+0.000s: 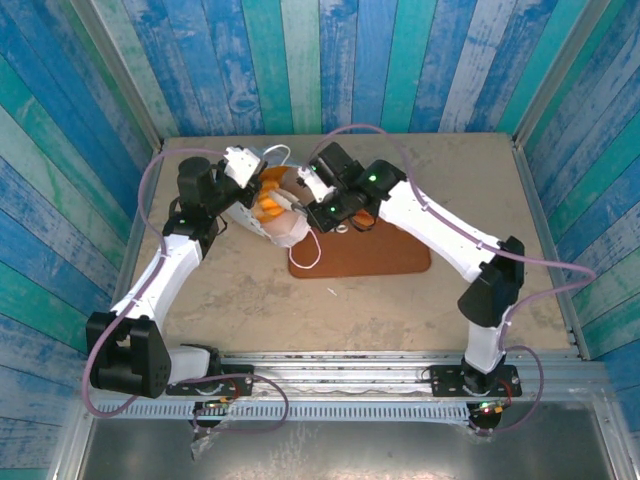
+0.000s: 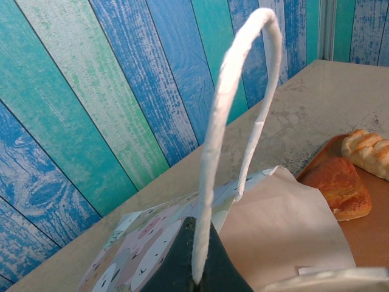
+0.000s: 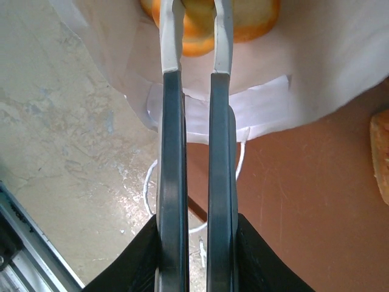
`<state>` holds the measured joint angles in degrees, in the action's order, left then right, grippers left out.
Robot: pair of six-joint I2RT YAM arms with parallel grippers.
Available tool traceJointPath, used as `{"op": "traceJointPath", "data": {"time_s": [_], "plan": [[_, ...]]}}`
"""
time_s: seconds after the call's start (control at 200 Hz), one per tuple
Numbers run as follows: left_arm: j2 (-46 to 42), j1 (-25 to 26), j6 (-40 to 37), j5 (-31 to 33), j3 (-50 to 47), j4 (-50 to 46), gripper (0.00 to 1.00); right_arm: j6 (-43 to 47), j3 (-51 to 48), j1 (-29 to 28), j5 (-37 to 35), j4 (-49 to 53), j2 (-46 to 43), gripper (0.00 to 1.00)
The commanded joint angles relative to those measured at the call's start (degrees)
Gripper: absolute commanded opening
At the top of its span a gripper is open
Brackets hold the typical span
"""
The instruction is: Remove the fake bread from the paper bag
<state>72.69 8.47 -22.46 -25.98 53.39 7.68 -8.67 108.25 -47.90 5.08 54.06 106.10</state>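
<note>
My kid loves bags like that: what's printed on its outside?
The paper bag has a pastel print with little cartoon faces, best seen in the left wrist view.

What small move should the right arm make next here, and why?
Probably draw the right gripper back out of the paper bag, toward the tray. It looks pinched on an orange piece of fake bread at the bag's mouth, and the left gripper is shut on the cord handle.
</note>
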Motion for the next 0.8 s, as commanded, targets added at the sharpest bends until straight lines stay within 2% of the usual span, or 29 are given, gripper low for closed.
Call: {"op": "traceJointPath", "data": {"time_s": [0.0,0.316,0.596,0.796], "plan": [[-0.4,0.1,0.2,0.0,-0.2,2.8,0.00,-1.4,-2.2,-0.3,-2.5,-2.7,-4.2,0.16],[-0.4,0.1,1.6,0.4,-0.4,3.3,0.00,-2.3,-8.7,-0.2,-2.2,-2.8,-11.9,0.16],[-0.4,0.1,1.5,0.7,-0.6,3.1,0.00,-4.0,-17.6,-0.2,-1.3,-3.7,-23.3,0.18],[-0.4,0.1,1.3,0.6,-0.6,3.2,0.00,-6.2,-23.8,0.1,-3.9,-3.7,-31.4,0.18]]}}
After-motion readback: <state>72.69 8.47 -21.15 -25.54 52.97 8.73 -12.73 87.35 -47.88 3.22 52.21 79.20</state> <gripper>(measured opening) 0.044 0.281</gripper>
